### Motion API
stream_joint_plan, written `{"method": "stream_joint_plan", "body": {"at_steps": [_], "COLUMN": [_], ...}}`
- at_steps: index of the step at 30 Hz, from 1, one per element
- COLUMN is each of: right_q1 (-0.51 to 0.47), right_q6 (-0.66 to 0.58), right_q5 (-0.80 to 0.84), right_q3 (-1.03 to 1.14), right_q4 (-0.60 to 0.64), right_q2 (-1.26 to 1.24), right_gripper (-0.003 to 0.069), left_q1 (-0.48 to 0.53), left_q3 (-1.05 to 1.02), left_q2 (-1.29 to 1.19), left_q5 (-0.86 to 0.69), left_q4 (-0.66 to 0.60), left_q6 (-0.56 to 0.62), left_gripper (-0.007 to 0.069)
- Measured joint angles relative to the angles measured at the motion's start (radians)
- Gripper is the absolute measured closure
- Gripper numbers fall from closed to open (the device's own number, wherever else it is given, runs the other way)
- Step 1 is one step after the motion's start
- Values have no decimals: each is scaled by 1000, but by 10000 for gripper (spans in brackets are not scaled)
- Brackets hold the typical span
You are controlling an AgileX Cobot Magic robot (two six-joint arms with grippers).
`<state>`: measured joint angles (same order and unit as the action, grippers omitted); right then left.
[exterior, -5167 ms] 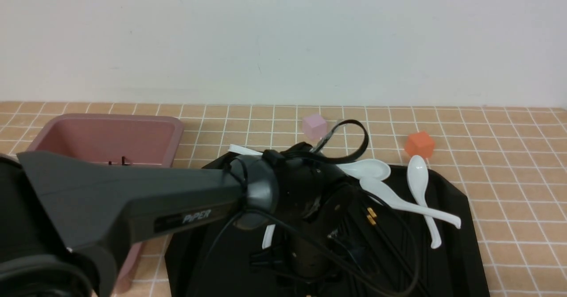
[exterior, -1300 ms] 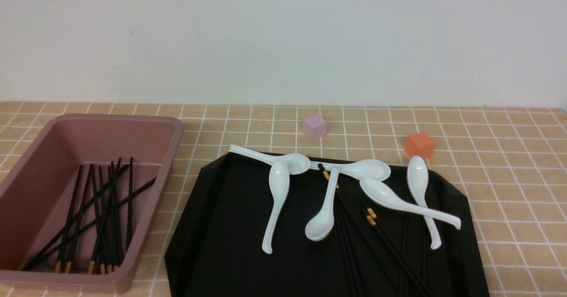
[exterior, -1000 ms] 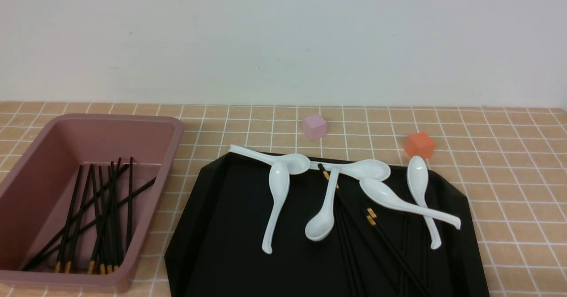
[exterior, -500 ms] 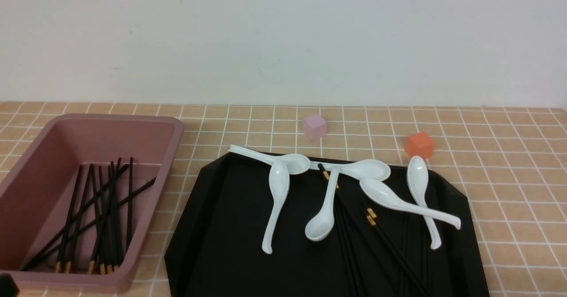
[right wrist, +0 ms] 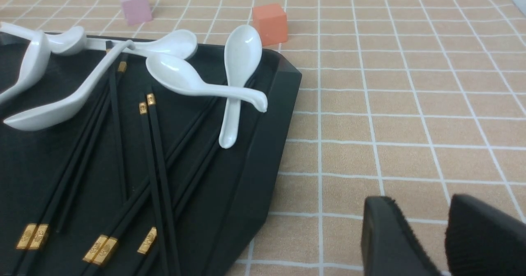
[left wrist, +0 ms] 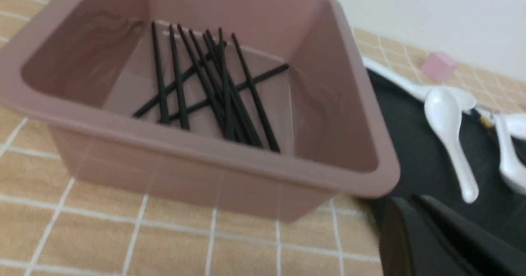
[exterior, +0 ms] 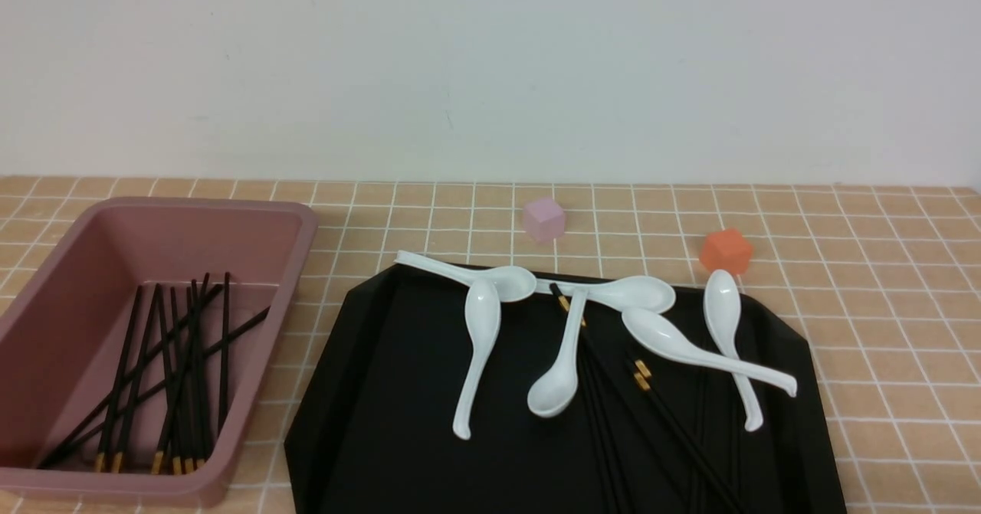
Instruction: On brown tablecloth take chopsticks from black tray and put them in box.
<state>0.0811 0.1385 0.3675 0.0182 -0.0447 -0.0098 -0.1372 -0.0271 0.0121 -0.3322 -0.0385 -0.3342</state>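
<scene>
Several black chopsticks [exterior: 180, 368] with gold bands lie in the dusty-pink box [exterior: 303, 230] at the left. More chopsticks [exterior: 659, 414] lie on the right half of the black tray [exterior: 398, 391], partly under white spoons. No arm shows in the front view. In the left wrist view, my left gripper [left wrist: 411, 202] is shut and empty, raised above the table, in front of the box and tray; the chopsticks [left wrist: 213, 82] lie inside the box. In the right wrist view, my right gripper [right wrist: 421, 204] is open and empty over the brown tablecloth [right wrist: 370, 103], right of the tray [right wrist: 263, 152] and its chopsticks [right wrist: 154, 156].
Several white soup spoons [exterior: 479, 345] lie across the far half of the tray, some over chopsticks. A small pink cube [exterior: 545, 218] and an orange cube [exterior: 725, 250] stand on the cloth behind the tray. A white wall closes the back.
My left arm, stretched over the tray five seconds ago, has drawn back out of the front view. A dark tip at the bottom left corner half a second ago is gone.
</scene>
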Motion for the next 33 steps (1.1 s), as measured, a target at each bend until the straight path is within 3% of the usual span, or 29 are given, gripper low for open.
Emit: {"method": "stream_joint_plan", "body": {"at_steps": [33], "right_q1": [0], "right_q6": [0], "right_q5": [0], "right_q3": [0], "right_q4": [2], "right_q2": [0], "right_gripper": [419], "left_q1": [0], "left_q3": [-2], "left_q2": [0], "left_q5": [-45], "left_q4": [8], "left_q6": [2], "left_gripper": [604]}}
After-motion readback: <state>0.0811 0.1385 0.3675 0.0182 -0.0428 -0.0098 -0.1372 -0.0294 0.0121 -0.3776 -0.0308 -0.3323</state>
